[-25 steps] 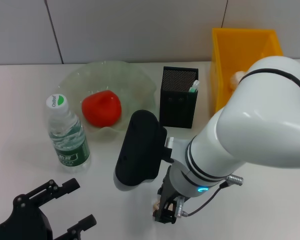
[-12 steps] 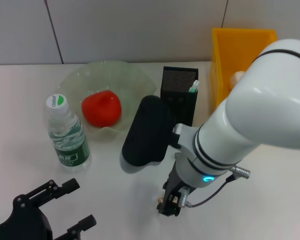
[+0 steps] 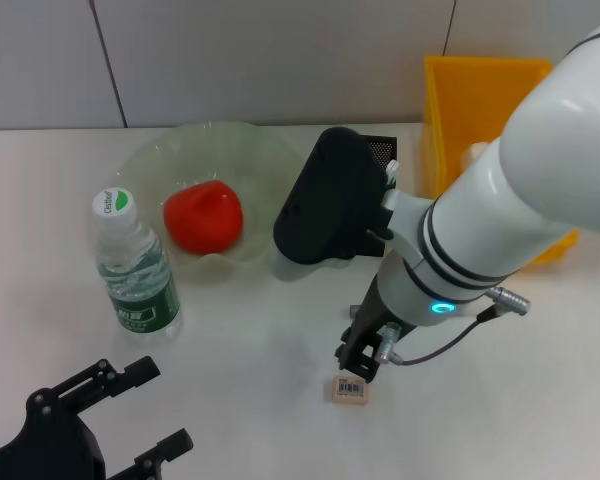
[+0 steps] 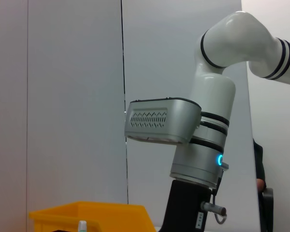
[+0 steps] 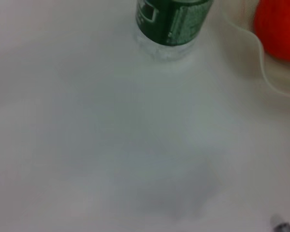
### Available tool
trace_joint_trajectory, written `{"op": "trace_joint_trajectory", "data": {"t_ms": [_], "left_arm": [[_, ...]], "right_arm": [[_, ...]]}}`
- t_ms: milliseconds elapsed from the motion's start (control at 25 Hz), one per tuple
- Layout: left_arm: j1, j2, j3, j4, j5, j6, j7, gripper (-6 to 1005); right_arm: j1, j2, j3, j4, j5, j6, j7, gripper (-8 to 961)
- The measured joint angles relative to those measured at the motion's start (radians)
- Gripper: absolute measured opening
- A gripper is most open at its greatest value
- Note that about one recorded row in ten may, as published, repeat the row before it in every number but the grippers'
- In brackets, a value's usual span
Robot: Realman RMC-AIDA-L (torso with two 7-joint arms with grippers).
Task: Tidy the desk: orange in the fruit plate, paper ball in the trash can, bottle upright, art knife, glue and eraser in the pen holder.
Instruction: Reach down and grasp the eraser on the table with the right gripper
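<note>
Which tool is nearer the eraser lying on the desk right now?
Right. The right tool sits just above the eraser, on its far side. The left tool is parked at the near left edge, well off to the eraser's left.

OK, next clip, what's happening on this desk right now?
The right gripper hangs just above the eraser, a small block with a barcode label lying on the white desk; it holds nothing visible. The orange sits in the fruit plate, the bottle stands upright, and a green-capped item is in the pen holder. The left gripper is parked, open, at the near edge of the desk.
</note>
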Motion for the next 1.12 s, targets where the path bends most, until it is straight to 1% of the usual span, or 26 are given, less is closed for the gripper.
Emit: {"op": "trace_joint_trajectory", "data": {"t_ms": [120, 200, 280, 480, 680, 1120], "left_arm": [[0.000, 0.000, 0.000, 0.000, 0.000, 0.000, 0.000, 670], [-0.001, 0.000, 0.000, 0.000, 0.001, 0.000, 0.000, 670], [-0.003, 0.000, 0.000, 0.001, 0.001, 0.000, 0.000, 670], [-0.003, -0.001, 0.000, 0.002, 0.002, 0.000, 0.000, 670], [-0.003, -0.003, 0.000, 0.002, 0.002, 0.000, 0.000, 670], [-0.003, -0.003, 0.000, 0.002, 0.001, 0.000, 0.000, 670]], "right_arm": [[-0.001, 0.000, -0.003, -0.007, 0.001, -0.012, -0.022, 257], [0.003, 0.000, -0.031, -0.008, -0.001, -0.027, -0.038, 228], [0.006, 0.001, -0.039, -0.008, -0.003, -0.031, -0.041, 28], [0.008, 0.001, -0.037, -0.009, -0.004, -0.030, -0.065, 193], [0.013, 0.001, -0.037, -0.041, -0.001, -0.011, -0.074, 196], [0.019, 0.006, -0.059, -0.057, 0.036, 0.024, -0.085, 284]]}}
